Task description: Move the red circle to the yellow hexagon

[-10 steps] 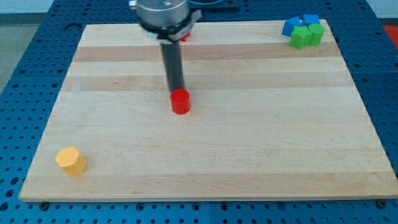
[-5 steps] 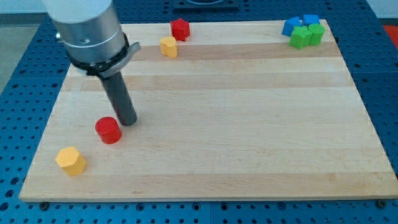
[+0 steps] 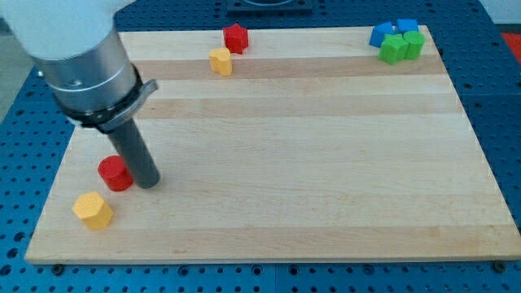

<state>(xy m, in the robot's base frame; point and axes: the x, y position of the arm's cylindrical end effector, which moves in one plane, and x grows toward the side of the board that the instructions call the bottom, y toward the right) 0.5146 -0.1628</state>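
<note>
The red circle [image 3: 115, 172], a short red cylinder, stands at the board's lower left. The yellow hexagon [image 3: 92, 210] lies just below and left of it, a small gap apart. My tip [image 3: 148, 182] rests on the board right against the red circle's right side. The dark rod rises from it up and to the left into the grey arm body, which covers the board's upper left corner.
A second yellow block [image 3: 220, 60] and a red block [image 3: 235, 37] sit near the top edge, left of centre. Two blue blocks [image 3: 383, 33] and two green blocks [image 3: 394, 49] cluster at the top right corner. The wooden board [image 3: 326, 163] lies on a blue perforated table.
My tip has swept from the board's upper middle down to the lower left. The red circle has slid with it, down and left, to just beside the yellow hexagon.
</note>
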